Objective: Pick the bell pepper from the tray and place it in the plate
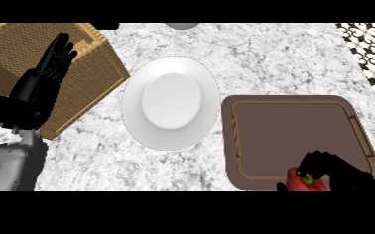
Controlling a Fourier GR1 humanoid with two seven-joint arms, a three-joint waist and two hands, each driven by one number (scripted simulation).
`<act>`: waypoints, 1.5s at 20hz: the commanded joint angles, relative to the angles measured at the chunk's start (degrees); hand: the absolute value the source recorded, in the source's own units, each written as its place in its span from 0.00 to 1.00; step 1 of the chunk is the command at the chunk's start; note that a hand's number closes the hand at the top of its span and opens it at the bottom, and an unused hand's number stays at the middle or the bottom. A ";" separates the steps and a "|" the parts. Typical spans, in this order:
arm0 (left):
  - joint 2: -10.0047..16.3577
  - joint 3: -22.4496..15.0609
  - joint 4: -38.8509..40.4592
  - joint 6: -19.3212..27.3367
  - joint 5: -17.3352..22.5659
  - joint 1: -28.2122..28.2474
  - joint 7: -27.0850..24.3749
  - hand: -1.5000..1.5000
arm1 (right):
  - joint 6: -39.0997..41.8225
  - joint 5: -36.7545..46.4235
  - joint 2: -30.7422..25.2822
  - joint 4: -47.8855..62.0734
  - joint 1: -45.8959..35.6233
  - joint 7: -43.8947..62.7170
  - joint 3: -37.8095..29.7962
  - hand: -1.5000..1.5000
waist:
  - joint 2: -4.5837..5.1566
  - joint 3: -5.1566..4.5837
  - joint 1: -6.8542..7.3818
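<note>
A red bell pepper (pixel 302 183) with a green stem lies at the near edge of the brown tray (pixel 293 129) on the right. My right hand (pixel 336 170) has its fingers curled round the pepper, which it partly hides. The white plate (pixel 170 102) sits bare at the middle of the marble counter, to the left of the tray. My left hand (pixel 45 77) rests open at the left edge, fingers up, in front of the wicker basket.
A tall wicker basket (pixel 81 72) stands at the left, close to the plate's left rim. A grey round object (pixel 181 26) peeks in at the far edge. A black-and-white patterned surface (pixel 359 42) shows at the far right corner.
</note>
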 commanded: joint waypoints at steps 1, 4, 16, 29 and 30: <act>-1.08 -0.04 0.57 0.15 -0.13 0.04 -1.24 0.50 | 3.61 1.53 6.38 -1.21 -9.63 4.30 6.34 1.00 | 0.22 -0.03 0.79; -1.00 -0.69 -1.27 0.80 -1.07 -2.20 3.45 0.50 | 5.45 3.92 8.92 1.58 -13.46 5.38 10.07 1.00 | 0.11 0.02 0.49; -3.19 -1.94 -1.62 0.71 -3.16 0.04 -0.12 0.50 | -4.08 -9.64 14.06 31.86 -49.39 22.71 10.66 1.00 | 0.27 0.03 1.64; -2.36 0.06 -0.14 -2.24 -1.50 -0.47 -0.63 0.50 | -23.44 -23.88 14.09 74.49 -70.08 14.39 10.44 1.00 | 0.52 0.04 2.26; -1.35 0.12 -0.24 -2.70 -1.52 -2.52 1.11 0.50 | -24.97 -26.29 14.09 77.08 -71.86 15.21 12.20 1.00 | 0.61 0.04 2.66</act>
